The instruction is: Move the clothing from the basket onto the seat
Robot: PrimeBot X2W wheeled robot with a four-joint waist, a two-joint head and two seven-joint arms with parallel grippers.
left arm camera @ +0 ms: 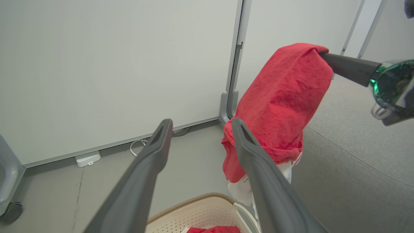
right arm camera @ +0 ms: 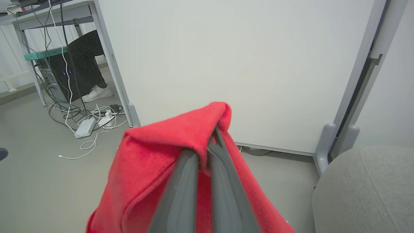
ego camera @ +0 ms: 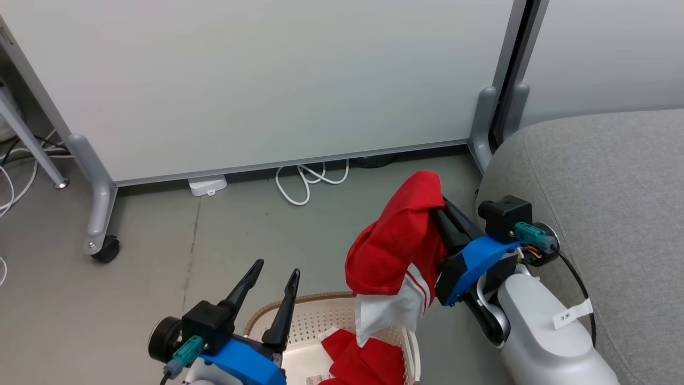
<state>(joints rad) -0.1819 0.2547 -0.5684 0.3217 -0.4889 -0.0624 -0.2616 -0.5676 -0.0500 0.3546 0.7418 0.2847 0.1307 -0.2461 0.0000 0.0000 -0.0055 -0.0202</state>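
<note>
1. The head view gives me the layout. The red-and-white garment point(ego camera: 398, 240) hangs in the air from my right hand point(ego camera: 442, 211), above the far right corner of the laundry basket point(ego camera: 299, 300). It is just left of the grey sofa point(ego camera: 604, 176).
2. The right wrist view adds the grip. The two dark fingers are pressed together with a fold of red fabric pinched at their tips.
3. That view also takes in a person's leg and white shoe point(right arm camera: 97, 93) among cables point(right arm camera: 90, 113), beyond the left edge of the partition panel point(right arm camera: 233, 58).
4. The left wrist view looks across at the garment from the side. The bright red cloth drapes like a hood over the right hand's fingers, and a white panel with red-striped trim dangles below it.
5. My left hand point(ego camera: 277, 268) is spread wide with nothing between its fingers, above the basket's near left side.
6. The cream, perforated basket sits on the floor and holds a red garment point(ego camera: 363, 358) with a white edge, crumpled against its right wall.
</note>
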